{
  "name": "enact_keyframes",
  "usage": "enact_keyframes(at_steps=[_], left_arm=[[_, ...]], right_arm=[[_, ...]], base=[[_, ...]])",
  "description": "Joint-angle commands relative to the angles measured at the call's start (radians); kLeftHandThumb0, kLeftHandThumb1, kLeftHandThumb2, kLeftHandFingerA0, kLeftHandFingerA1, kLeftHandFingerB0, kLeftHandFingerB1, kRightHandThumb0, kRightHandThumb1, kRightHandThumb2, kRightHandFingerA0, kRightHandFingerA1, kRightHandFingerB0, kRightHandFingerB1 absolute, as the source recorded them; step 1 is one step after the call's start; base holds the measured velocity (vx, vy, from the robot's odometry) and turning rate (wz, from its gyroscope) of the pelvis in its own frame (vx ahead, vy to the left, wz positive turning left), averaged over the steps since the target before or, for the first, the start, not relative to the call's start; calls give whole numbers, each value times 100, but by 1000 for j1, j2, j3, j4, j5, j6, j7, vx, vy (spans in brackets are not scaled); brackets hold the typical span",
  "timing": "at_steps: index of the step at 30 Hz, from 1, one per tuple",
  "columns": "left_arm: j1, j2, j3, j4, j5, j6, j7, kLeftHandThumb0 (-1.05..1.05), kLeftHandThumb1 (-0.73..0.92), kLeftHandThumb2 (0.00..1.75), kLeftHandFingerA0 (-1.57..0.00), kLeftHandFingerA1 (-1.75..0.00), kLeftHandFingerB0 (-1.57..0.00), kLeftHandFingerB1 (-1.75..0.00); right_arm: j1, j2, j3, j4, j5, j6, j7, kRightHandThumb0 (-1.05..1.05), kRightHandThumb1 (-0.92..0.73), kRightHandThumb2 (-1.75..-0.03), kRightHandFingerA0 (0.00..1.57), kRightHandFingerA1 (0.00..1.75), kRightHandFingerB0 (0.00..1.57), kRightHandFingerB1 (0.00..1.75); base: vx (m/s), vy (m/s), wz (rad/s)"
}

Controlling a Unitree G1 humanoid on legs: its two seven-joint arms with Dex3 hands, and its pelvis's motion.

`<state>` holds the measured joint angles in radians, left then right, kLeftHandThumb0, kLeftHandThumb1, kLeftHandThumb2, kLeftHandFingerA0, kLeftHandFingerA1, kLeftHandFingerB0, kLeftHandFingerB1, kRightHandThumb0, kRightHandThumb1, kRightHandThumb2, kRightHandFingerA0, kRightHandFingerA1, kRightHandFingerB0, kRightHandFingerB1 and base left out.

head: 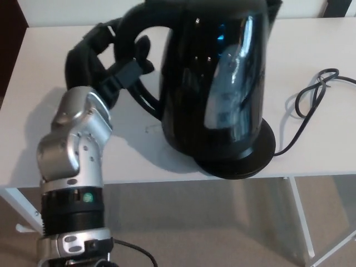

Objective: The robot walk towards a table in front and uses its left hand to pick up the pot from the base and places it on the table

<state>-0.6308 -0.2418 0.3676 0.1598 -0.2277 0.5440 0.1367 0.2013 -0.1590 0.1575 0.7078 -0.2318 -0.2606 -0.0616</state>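
The black pot (217,83) sits near the middle of the white table (311,39), over the left part of its round black base (257,154), which shows as a crescent at its near right. Whether the two still touch cannot be told. The pot is roughly upright, its long axis leaning slightly right at the top. Its loop handle (146,95) points left, its pale water window (228,94) faces the near side, and its top is cut off by the far edge of the view. The left hand (111,61) is closed around the handle, fingers (136,67) through the loop. A black cord (311,92) runs from the base and lies looped on the table to the right, apart from the pot.
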Motion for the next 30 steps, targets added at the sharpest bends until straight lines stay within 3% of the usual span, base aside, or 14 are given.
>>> enact_keyframes(at_steps=[1,5,8,13,16,25,30], left_arm=[[-248,-35,122,-116,-273,138,124,-24,86,65,-83,-158,-64,-110],[-282,50,153,-103,-279,176,98,-23,81,68,-92,-148,-73,-101],[-297,109,187,-82,-286,203,71,-22,83,65,-93,-141,-71,-105],[-328,234,200,-12,-246,200,8,-17,86,65,-88,-145,-72,-104],[-288,345,117,24,-161,147,-70,-13,83,71,-82,-159,-72,-104],[-206,535,25,174,-89,13,-159,-13,79,70,-89,-164,-68,-118],[-166,579,-14,220,-51,-48,-183,-16,78,72,-88,-153,-70,-113]], right_arm=[[-2,-15,9,1,-14,5,8,2,-92,-67,31,46,26,40],[2,-14,11,-6,-10,2,10,3,-92,-67,30,45,25,40],[7,-11,18,2,-14,-8,4,3,-92,-67,32,47,26,41],[-5,-17,27,7,-21,2,4,2,-92,-67,31,45,26,41],[-17,-17,21,17,-16,-3,1,2,-91,-67,33,47,27,41],[-10,-14,31,15,-29,16,2,0,-91,-67,33,47,27,40],[-6,-16,33,14,-29,4,6,2,-92,-67,33,47,26,41]], base=[[0,0,0],[0,0,0],[0,0,0],[0,0,0],[0,0,0],[0,0,0],[0,0,0]])
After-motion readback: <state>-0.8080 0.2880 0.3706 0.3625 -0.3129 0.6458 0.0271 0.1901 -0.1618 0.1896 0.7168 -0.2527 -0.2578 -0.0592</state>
